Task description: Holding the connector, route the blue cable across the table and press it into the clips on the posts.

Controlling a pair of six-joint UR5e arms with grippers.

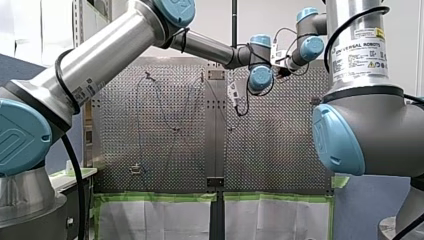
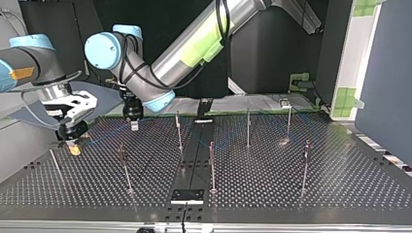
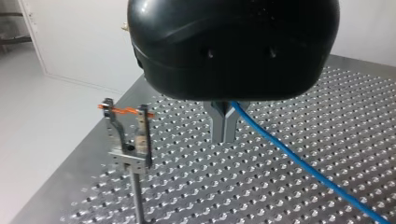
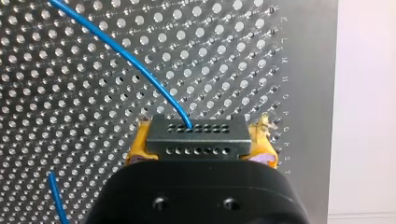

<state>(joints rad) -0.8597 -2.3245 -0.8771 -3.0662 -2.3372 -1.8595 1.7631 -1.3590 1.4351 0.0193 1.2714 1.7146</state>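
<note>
Connector (image 4: 196, 137) pinched in my right gripper (image 4: 201, 145) anchors the blue cable (image 4: 126, 51); my left gripper (image 3: 223, 133) nips it, apparently for routing.

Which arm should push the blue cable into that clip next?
Probably left. My left gripper holds the blue cable right beside the clip; my right gripper only holds the connector.

my right arm's label (image 1: 359, 52) reads "universal robots".
</note>
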